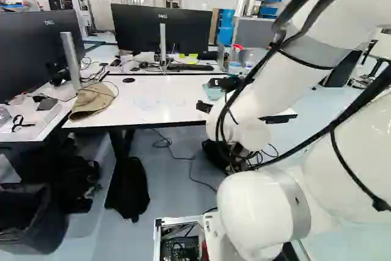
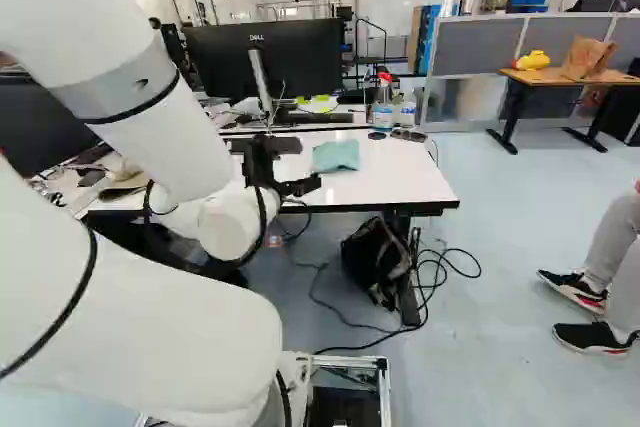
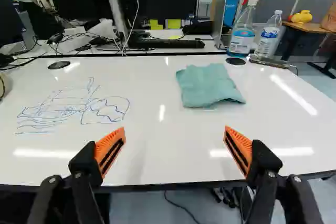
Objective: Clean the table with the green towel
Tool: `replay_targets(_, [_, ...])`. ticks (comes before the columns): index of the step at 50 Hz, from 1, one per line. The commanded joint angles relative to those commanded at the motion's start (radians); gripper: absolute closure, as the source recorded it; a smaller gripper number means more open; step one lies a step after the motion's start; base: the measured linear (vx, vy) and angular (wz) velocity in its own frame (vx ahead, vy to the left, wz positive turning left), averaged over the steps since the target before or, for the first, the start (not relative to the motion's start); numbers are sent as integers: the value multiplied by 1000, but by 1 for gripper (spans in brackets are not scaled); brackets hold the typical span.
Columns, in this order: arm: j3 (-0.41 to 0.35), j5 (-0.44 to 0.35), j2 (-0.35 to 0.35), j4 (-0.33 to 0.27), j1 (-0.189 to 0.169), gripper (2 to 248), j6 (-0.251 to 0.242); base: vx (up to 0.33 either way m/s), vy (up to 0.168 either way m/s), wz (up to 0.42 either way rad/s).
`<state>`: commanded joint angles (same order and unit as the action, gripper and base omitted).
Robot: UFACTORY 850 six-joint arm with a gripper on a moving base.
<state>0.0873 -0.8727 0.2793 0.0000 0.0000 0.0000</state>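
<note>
Leaves open room low over the white worktop [image 3: 157,153], from the near edge across the blue drawing [image 3: 68,109] and up to the green towel [image 3: 208,85]. Runs into a spray bottle [image 3: 243,38] and a clear bottle [image 3: 269,36], upright past the towel, near the far edge. Beyond that edge, blocked by tall monitors [image 3: 163,1].

1. And there it is: "DELL", in pale letters on the back of the middle monitor [image 1: 189,32], showing in both base views!
2. "DELL" again, this time on the left monitor [image 1: 27,56] at the left of the left base view!
3. Over to the wrist view: the spray bottle [image 3: 242,39] sports a label, print too small to read.
4. Beside it, the clear bottle [image 3: 268,36] wears one too, equally unreadable.
</note>
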Motion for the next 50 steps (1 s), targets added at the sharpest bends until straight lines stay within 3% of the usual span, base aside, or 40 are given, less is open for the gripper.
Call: replay_targets(50, [236, 0, -137, 0, -72, 3, 0, 0, 0, 0])
